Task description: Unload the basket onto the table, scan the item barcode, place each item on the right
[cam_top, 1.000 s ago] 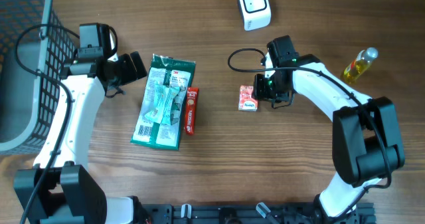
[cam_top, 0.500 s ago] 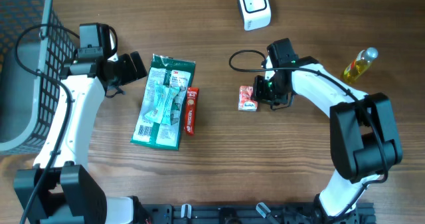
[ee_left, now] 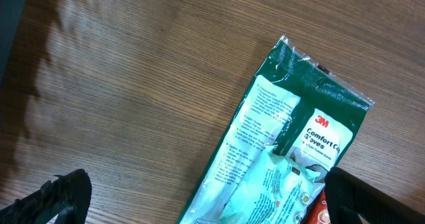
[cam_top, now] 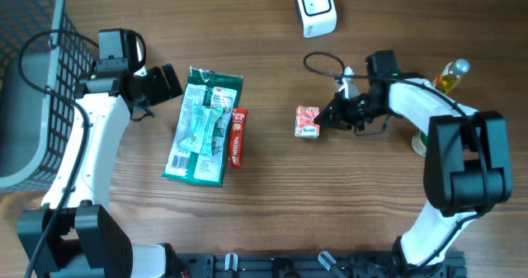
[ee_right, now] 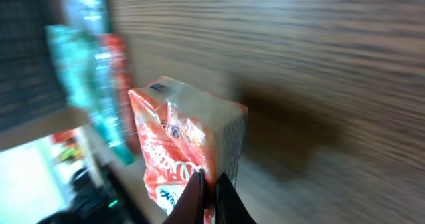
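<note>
A small red-orange packet is held just above the table right of centre. My right gripper reaches it from the right and is shut on the packet's near edge; in the right wrist view the thin fingers pinch the red packet at its seam. The white barcode scanner stands at the far edge, well above the packet. My left gripper hangs open at the upper left of a green 3M gloves pack; the left wrist view shows that pack between the wide-apart fingertips, with nothing held.
A red bar-shaped packet lies against the green pack's right side. A grey wire basket fills the far left. A yellow oil bottle stands at the right, close to my right arm. A black cable loops behind the right wrist.
My right wrist has swung out to the right and turned, and its jaws have closed onto the red-orange packet's edge. The left arm and the other items have not moved.
</note>
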`<state>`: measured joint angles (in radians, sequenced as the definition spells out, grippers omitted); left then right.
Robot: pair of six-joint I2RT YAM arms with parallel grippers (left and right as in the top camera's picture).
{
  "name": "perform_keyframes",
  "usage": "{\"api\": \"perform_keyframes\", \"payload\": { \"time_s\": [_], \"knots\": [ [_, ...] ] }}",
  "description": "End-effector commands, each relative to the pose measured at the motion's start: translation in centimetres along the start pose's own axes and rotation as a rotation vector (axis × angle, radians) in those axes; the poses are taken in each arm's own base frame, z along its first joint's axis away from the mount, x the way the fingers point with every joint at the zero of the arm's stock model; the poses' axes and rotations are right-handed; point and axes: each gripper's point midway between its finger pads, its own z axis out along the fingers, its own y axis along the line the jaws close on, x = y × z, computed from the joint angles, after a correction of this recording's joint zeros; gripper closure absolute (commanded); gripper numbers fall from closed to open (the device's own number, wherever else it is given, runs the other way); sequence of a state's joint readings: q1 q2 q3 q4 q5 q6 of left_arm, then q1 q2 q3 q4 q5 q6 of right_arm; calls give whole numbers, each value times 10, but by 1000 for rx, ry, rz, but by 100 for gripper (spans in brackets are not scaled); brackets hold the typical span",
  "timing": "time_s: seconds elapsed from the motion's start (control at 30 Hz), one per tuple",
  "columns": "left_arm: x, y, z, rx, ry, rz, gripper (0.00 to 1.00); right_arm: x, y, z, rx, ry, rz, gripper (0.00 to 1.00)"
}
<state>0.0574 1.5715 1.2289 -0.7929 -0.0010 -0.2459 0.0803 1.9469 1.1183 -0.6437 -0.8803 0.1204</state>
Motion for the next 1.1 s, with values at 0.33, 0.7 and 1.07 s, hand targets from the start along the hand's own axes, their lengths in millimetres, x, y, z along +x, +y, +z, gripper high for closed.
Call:
{"api": "perform_keyframes", "payload": {
  "time_s": [0.33,0.7,1.07],
  "knots": [
    [-3,-1,-3,10,-9,-8,0,12,109,-48,-743,-33,-261,95],
    [-3,-1,-3,10,-9,-8,0,80,213,-139,-737,-137,-557,96],
    [-3,-1,-3,10,-9,-7,0,120,250,-172,-731,-167,-670,96]
  ]
}}
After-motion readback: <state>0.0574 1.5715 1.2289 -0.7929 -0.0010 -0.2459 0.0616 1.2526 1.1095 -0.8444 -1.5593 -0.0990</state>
